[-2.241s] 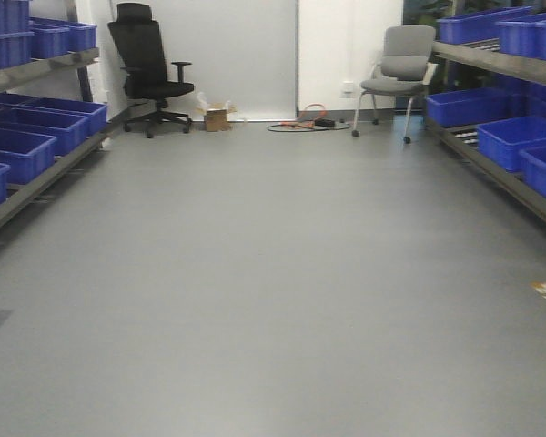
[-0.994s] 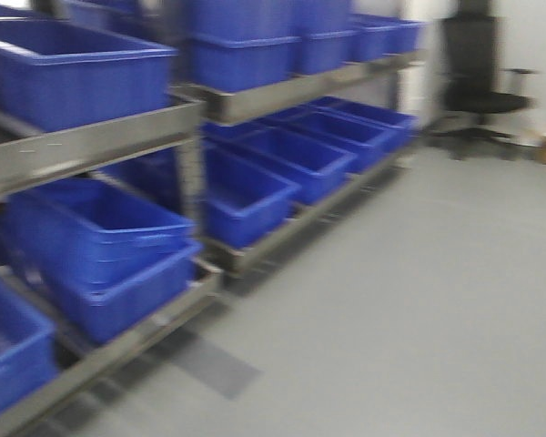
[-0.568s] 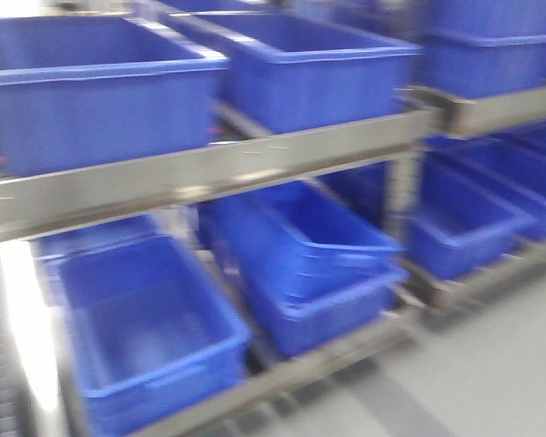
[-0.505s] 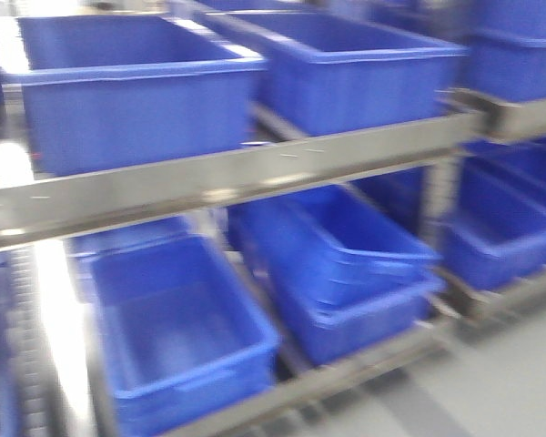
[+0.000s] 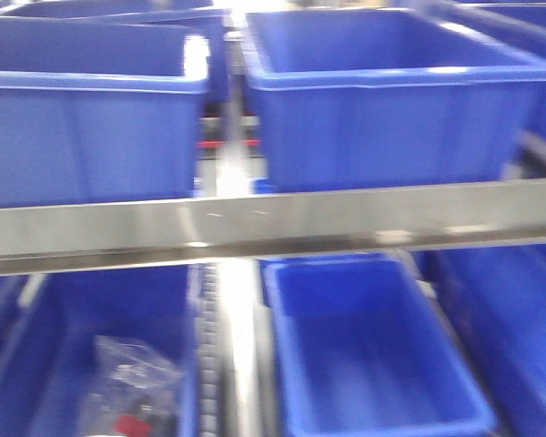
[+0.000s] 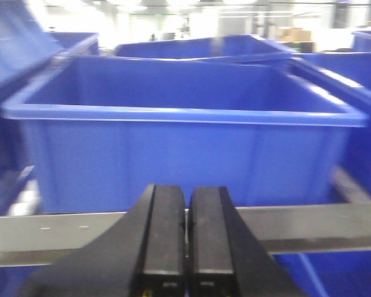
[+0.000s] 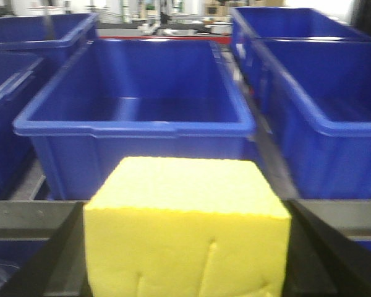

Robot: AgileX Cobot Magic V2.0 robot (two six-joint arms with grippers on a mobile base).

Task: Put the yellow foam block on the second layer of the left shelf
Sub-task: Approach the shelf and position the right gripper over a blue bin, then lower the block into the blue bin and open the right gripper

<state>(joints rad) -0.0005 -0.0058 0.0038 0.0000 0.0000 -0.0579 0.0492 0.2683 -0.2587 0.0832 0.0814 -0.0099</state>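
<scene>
Pinching the yellow foam block [image 7: 187,238] between its two black fingers [image 7: 40,263], the right claw [image 7: 187,213] holds it in the air in front of the shelf [image 7: 15,216]. The block fills the lower middle of the right wrist view, with its flat top face showing. Its front face carries a few short creases near the bottom edge. It rests on no shelf layer. Just behind it runs the shelf's grey metal rail [image 7: 352,216]. Past the rail an open blue bin [image 7: 136,93] stands straight ahead, with more blue bins on either side.

The left claw [image 6: 186,198] has its black fingers [image 6: 164,229] pressed together, only a thin seam between them and nothing held. It points at the same kind of rail [image 6: 55,230] and at a large blue bin [image 6: 179,154] standing just behind that rail.

The front view is blurred. A grey rail [image 5: 273,223] crosses it from side to side. Two blue bins [image 5: 391,109] stand side by side above the rail with a narrow gap between them. Below it, a lower bin [image 5: 373,364] sits right of centre. Another bin [image 5: 36,355] to its left holds a clear plastic bag [image 5: 132,387] with something red inside.
</scene>
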